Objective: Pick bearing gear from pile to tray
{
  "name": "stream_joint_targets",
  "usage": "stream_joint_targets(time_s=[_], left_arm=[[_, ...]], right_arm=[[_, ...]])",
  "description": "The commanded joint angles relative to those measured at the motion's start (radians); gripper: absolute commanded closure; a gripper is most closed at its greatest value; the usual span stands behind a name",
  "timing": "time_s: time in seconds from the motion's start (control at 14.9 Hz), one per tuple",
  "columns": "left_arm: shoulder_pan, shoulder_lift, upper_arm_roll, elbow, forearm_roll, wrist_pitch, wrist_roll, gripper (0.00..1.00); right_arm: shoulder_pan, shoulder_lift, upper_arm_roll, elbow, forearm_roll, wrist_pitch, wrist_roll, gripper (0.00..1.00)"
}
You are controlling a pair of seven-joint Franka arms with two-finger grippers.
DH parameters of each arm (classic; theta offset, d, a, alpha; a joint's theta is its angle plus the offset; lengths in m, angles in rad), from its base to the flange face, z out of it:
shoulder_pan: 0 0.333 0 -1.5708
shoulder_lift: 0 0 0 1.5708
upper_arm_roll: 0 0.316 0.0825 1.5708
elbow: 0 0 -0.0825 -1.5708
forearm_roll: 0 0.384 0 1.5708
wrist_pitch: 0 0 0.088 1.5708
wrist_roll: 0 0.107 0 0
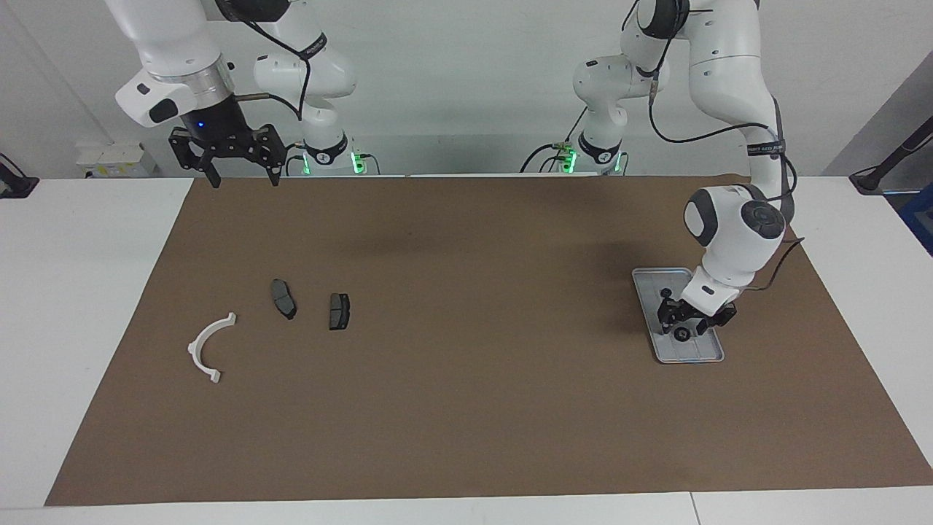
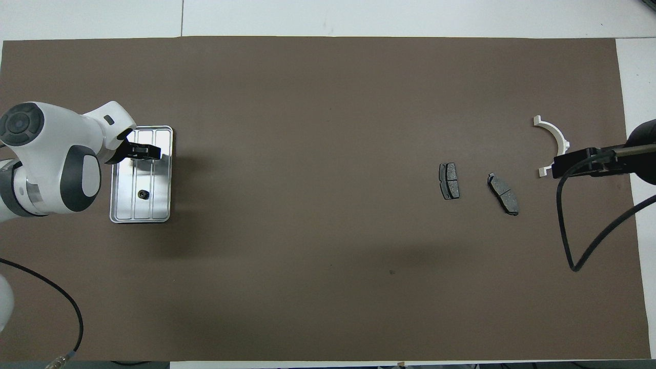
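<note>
- Jaws of the right gripper (image 1: 244, 177) stood wide apart and held nothing. It hung high over the brown mat (image 1: 466, 408), at the right arm's end of the table (image 1: 87, 292), and that arm waited there.
- Toward the left arm's end we saw the tray (image 1: 701, 352) lying flat on the mat, its long sides running away from the robots.
- One small black gear (image 2: 143, 193) lay on the tray floor in the half nearer the robots.
- We found the left gripper (image 1: 682, 325) low over the tray's farther half, tilted, its jaws spread and gripping nothing.
- A second black gear (image 1: 681, 335) lay on the tray floor directly under those spread fingers. We could not tell whether a fingertip touched it.
- At the right arm's end, two dark brake pads lay side by side on the mat, close together but apart: one pad (image 1: 284, 298) and the other pad (image 1: 339, 310).
- Farthest from the robots, the white half-ring (image 1: 210, 346) lay flat on the mat near the pads, touching neither.
</note>
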State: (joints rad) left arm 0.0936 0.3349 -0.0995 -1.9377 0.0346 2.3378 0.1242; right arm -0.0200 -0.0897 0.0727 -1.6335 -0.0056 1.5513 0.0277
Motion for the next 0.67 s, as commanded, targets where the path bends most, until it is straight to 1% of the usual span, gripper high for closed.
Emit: stream_joint_targets(time_s=[0.0,0.13,0.2,0.34,0.4,0.54,0.6], left_arm=[[-0.005,-0.068,0.011,0.129,-0.01,-0.225,0.006,0.0],[-0.003,-0.132,0.012,0.267,-0.039,-0.406,-0.011,0.0],[-0.002,-0.173,0.015,0.308,-0.082,-0.463,-0.027,0.0],[0.014,-0.284,0.014,0.318,-0.101,-0.485,-0.069,0.0],[0.015,-0.321,0.015,0.321,-0.101,-0.485,-0.118,0.0],[0.015,-0.365,0.018,0.333,-0.101,-0.501,-0.199,0.0],[0.018,-0.375,0.02,0.348,-0.098,-0.562,-0.201,0.0]], right_arm=[[-0.014,-0.011,0.007,-0.003,0.026,-0.004,-0.011,0.0],[-0.015,-0.011,0.006,-0.003,0.026,-0.004,-0.012,0.0],[-0.017,-0.013,0.006,-0.003,0.026,-0.004,-0.014,0.0],[-0.017,-0.013,0.006,-0.003,0.026,-0.004,-0.012,0.0],[-0.017,-0.013,0.006,-0.003,0.026,-0.002,-0.012,0.0],[-0.015,-0.013,0.006,-0.003,0.026,-0.004,-0.012,0.0],[-0.015,-0.013,0.006,-0.003,0.026,-0.004,-0.012,0.0]])
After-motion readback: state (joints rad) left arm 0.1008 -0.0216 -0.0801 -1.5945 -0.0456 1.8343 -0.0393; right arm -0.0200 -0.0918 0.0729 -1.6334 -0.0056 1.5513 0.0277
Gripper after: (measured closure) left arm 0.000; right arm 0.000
